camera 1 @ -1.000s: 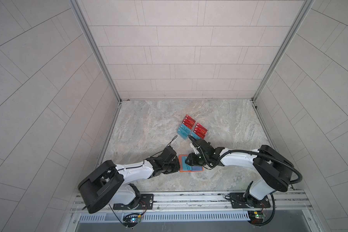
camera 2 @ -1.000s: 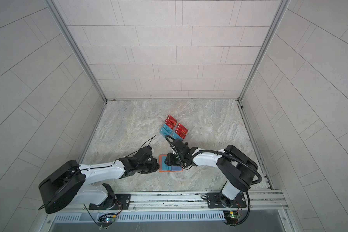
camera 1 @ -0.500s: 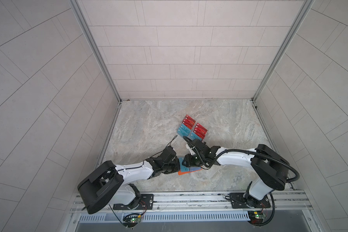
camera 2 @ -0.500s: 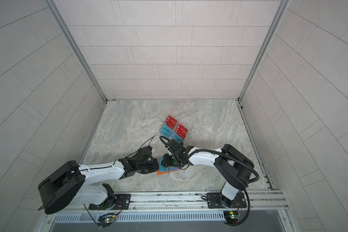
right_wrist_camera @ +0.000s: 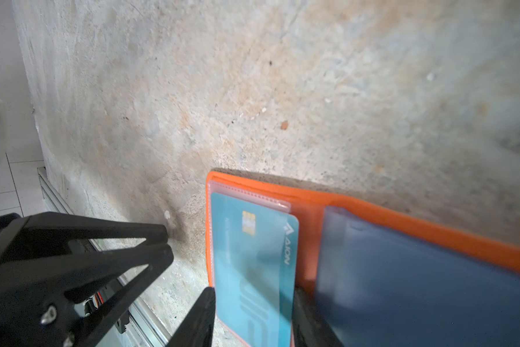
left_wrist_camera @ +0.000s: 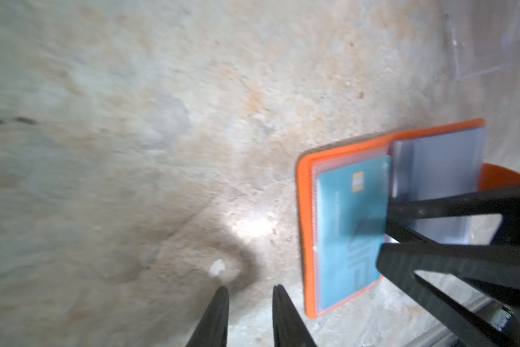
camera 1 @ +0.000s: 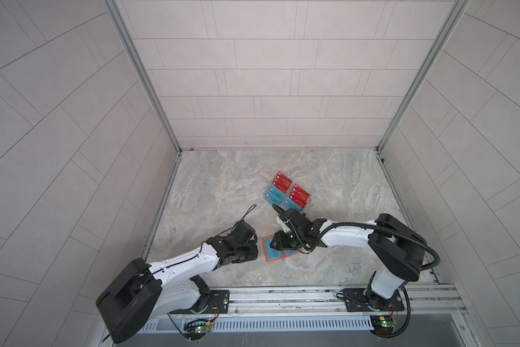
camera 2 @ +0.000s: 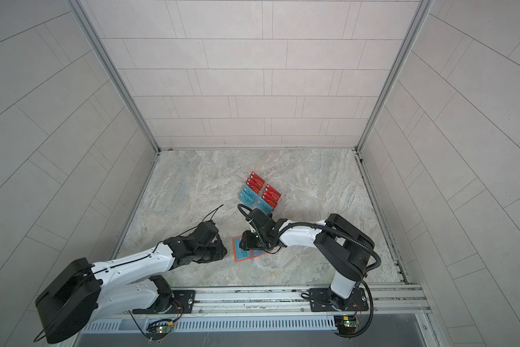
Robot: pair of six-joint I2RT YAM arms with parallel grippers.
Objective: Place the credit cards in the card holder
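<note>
The orange card holder (camera 1: 265, 249) (camera 2: 235, 249) lies open near the table's front. A teal credit card (left_wrist_camera: 342, 225) (right_wrist_camera: 246, 264) sits in its left clear sleeve, one long edge sticking out toward the spine. My right gripper (camera 1: 275, 243) (right_wrist_camera: 254, 290) hangs over the holder with its jaws apart. In the right wrist view the card lies between the fingers; I cannot tell whether they touch it. My left gripper (camera 1: 255, 251) (left_wrist_camera: 249, 288) is just left of the holder, slightly open and empty. More red and teal credit cards (camera 1: 287, 193) (camera 2: 260, 193) stand behind the holder.
Those cards rest in a clear acrylic rack (left_wrist_camera: 493, 39) just behind my right gripper. Blue-grey empty sleeves (right_wrist_camera: 402, 285) cover the holder's right half. The metal rail (camera 1: 282, 296) runs along the front edge, and tiled walls close in the other sides.
My left gripper has opened and drawn slightly back from the holder's left edge. My right gripper has shifted left over the holder, which has slid and turned a little.
</note>
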